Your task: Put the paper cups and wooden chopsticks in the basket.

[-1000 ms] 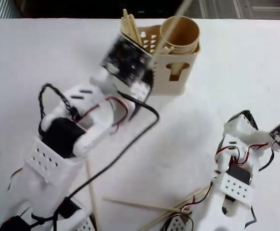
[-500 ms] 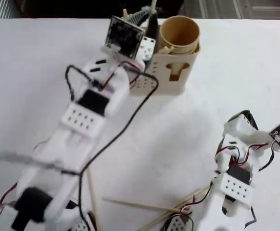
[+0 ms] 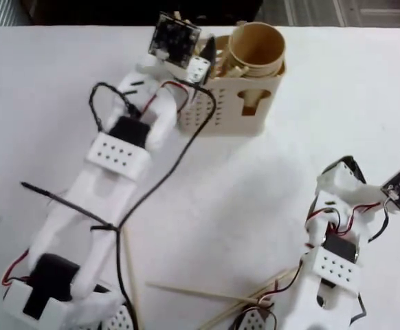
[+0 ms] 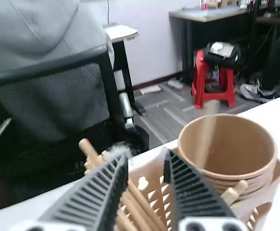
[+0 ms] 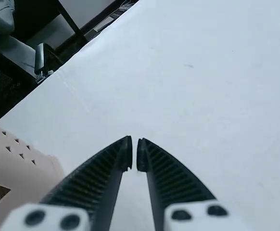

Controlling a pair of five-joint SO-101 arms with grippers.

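while the left gripper (image 4: 145,161) hangs over the basket (image 3: 234,117) with fingers apart and nothing between them, wooden chopsticks (image 4: 93,156) stand in the compartment beneath it, beside the stacked paper cups (image 4: 226,149). right gripper (image 5: 133,155) sits closed on nothing, low over the white table (image 5: 202,72). loose chopsticks (image 3: 193,293) lie near the arm bases.

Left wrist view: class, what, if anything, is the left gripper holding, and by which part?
Nothing is held: the left gripper is open over the basket, with only a gap between its jaws.
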